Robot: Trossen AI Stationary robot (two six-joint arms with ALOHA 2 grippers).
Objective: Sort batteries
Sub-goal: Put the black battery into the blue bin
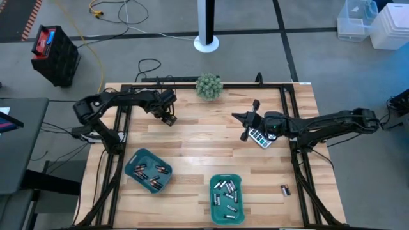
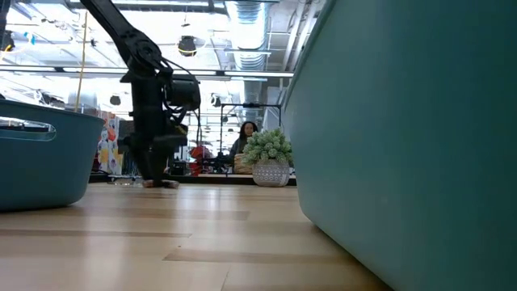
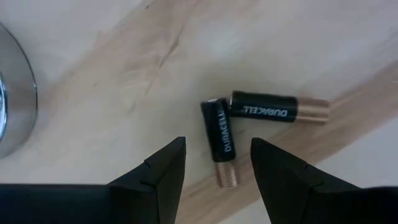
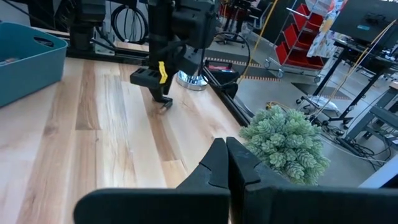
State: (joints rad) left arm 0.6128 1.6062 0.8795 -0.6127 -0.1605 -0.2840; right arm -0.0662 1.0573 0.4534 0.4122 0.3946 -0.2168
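Two dark copper-ended batteries (touching, at right angles), lying flat

Bright even overhead light, soft shadows, ceiling glare in low view, near teal tray blurred

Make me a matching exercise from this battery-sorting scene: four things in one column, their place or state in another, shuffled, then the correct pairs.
Things:
1. left gripper
2. right gripper
3. potted plant
4. lone battery

Places or states:
A. at the table's far edge
B. shut, above the calculator
C. open over two dark batteries
D. lying on the wood right of the trays

Pairs: 1-C, 2-B, 3-A, 4-D
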